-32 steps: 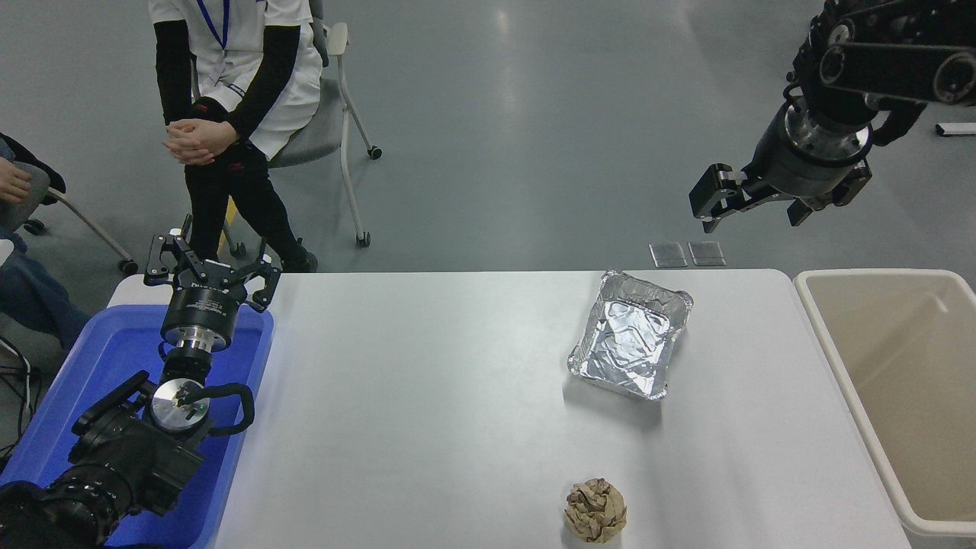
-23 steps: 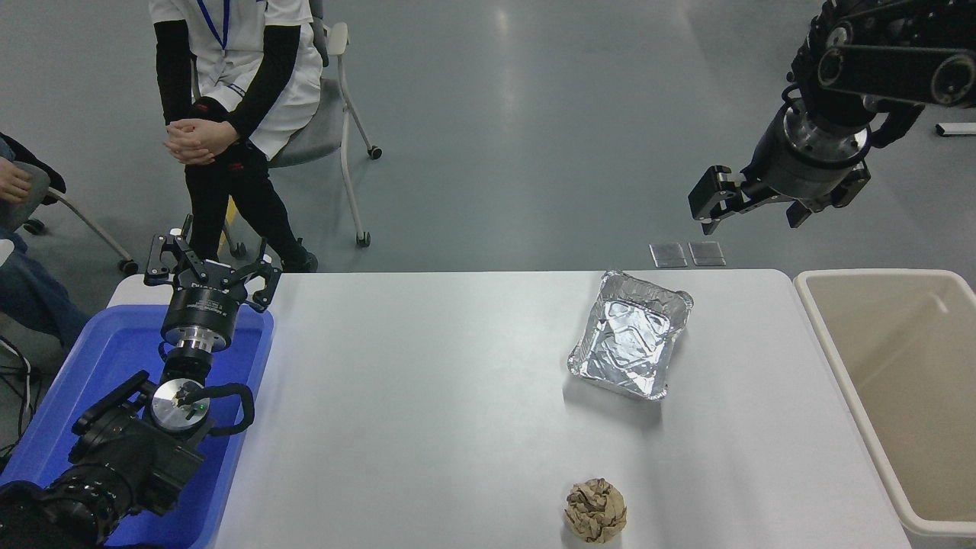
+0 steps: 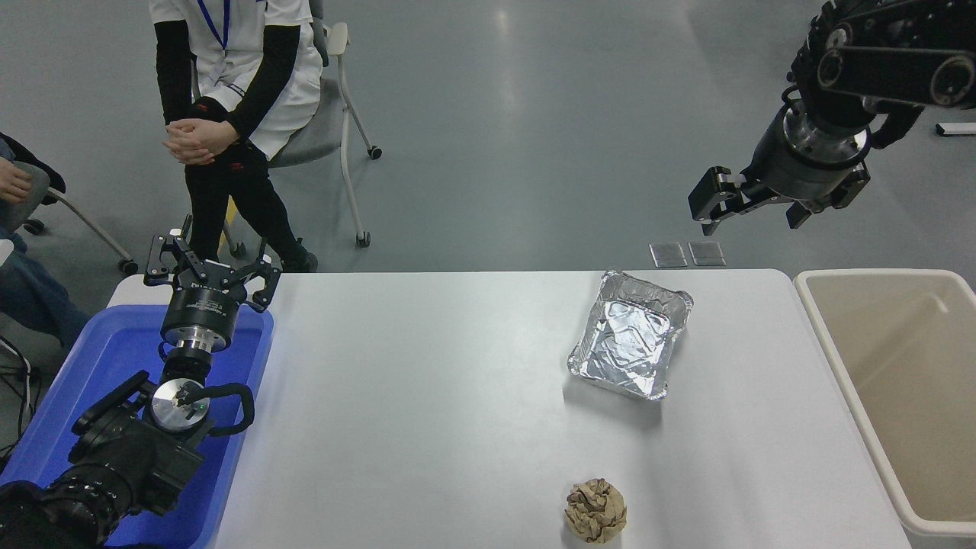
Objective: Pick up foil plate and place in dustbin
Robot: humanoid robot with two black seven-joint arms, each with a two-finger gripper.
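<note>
Nearest the camera, at about six o'clock on the white table (image 3: 427, 427), a brown crumpled paper ball (image 3: 595, 511) sat alone near the front edge. At seven to eight o'clock the left arm lay parked over a blue tub (image 3: 91, 374) just off the table's left end, its left gripper (image 3: 210, 268) pointing away with fingers spread and nothing between them. Along the right end of the table, at three to four o'clock, stood the dustbin (image 3: 839, 358), beige, deep, its inside plain and bare. Farther out, toward two o'clock on the tabletop, the foil plate (image 3: 630, 335) rested flat and open side up, slightly turned, well apart from the paper ball and near but not touching the dustbin. Beyond the far edge of the table two small grey squares (image 3: 688, 254) lay on the floor. Above and past them, at one to two o'clock, the right gripper (image 3: 751, 210) hung in the air, jaws wide apart, gripping nothing, well clear of the plate. At eleven o'clock a person (image 3: 229, 91) in a white top sat with clasped hands on a chair (image 3: 335, 114).
</note>
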